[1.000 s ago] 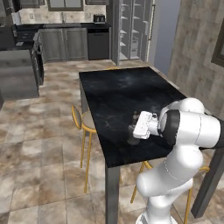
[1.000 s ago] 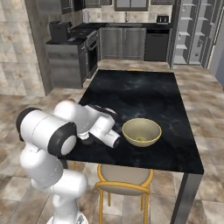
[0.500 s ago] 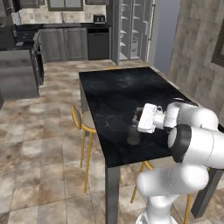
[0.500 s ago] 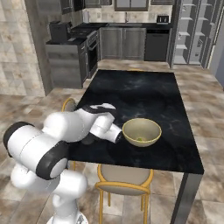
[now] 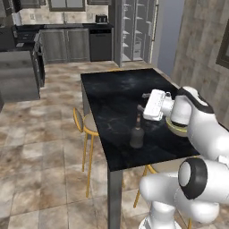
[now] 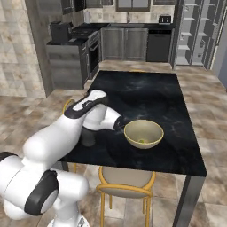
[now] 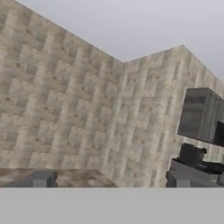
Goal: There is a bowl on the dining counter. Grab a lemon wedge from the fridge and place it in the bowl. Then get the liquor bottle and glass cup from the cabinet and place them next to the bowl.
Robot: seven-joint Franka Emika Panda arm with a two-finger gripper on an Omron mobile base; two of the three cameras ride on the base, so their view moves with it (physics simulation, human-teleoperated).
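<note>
On the black dining counter (image 5: 112,96) a small dark liquor bottle (image 5: 137,133) stands upright near the front edge, free of any grip. My gripper (image 5: 143,101) hovers above and to the right of it, open, with nothing between its fingertips (image 7: 41,178). Behind my forearm sits the pale yellow-beige bowl (image 6: 143,133), close to the right of the bottle. A tiny lemon wedge (image 6: 141,142) lies inside it. At the back of the room the fridge (image 5: 134,31) stands with its doors open. The glass cup is out of view.
Yellow-legged stools (image 5: 86,123) stand along the counter's left side and at its near edge (image 6: 126,178). Grey kitchen cupboards and a black worktop (image 6: 128,42) line the far wall. The hand camera faces a stone-tiled wall (image 7: 87,109) with a dark grey wall unit (image 7: 200,113).
My hand has lifted up and back to the right from the counter, leaving the bottle standing alone. The forearm has swung partly clear of the bowl.
</note>
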